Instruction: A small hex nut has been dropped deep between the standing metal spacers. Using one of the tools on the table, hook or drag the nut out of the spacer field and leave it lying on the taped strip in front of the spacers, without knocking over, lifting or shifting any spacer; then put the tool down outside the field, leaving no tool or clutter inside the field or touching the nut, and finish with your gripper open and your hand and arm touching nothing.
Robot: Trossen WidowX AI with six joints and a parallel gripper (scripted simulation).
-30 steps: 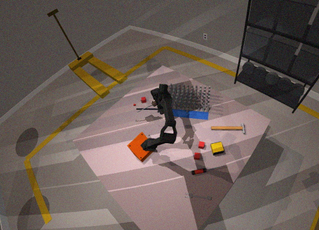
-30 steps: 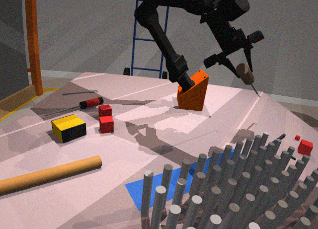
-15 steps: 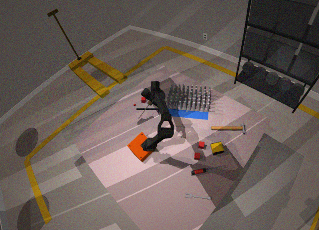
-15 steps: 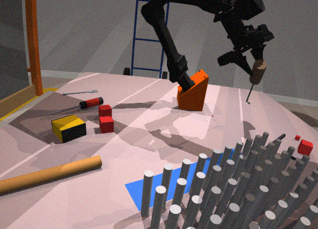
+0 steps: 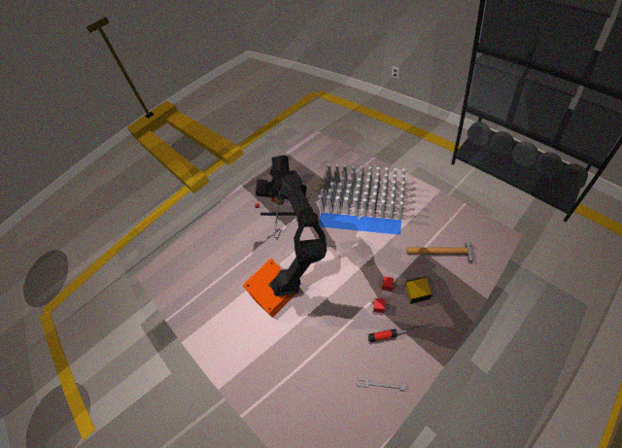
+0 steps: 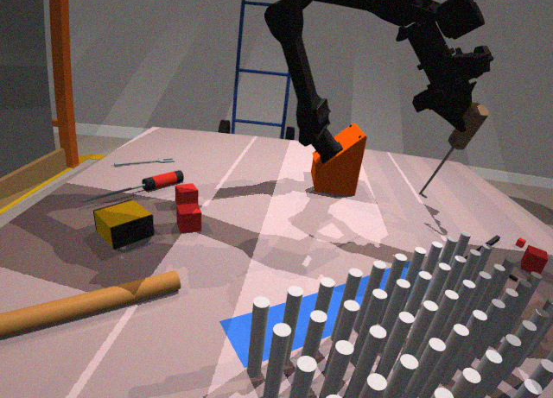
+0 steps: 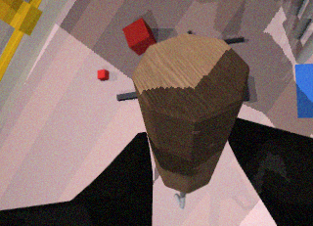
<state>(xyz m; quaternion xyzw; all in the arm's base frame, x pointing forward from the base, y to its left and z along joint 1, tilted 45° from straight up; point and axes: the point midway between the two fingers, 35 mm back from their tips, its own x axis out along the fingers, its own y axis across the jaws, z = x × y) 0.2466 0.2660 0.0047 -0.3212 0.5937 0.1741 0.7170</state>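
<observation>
My gripper (image 6: pixel 462 125) (image 7: pixel 186 133) is shut on the wooden handle (image 6: pixel 468 123) (image 7: pixel 191 106) of a hook tool. Its thin metal shaft (image 6: pixel 437 172) slants down to a small bent tip (image 6: pixel 422 194) (image 5: pixel 276 233), above the table, left of the spacer field in the top view. The standing grey metal spacers (image 5: pixel 403 178) (image 6: pixel 257 340) are in rows and look upright. The blue taped strip (image 5: pixel 362 224) (image 6: pixel 241 336) (image 7: pixel 304 91) lies along their front. The hex nut cannot be made out among the spacers.
Near the held tool lie a black bar-like tool (image 5: pixel 268 214) (image 7: pixel 127 96), a red cube (image 6: pixel 533 259) (image 7: pixel 138 36) and a tiny red cube (image 5: pixel 257 205) (image 7: pixel 103 74). Elsewhere are a hammer (image 5: pixel 436 251), a yellow-black block (image 5: pixel 418 290), two red cubes, a screwdriver (image 5: pixel 382 335) and a wrench (image 5: pixel 384 384).
</observation>
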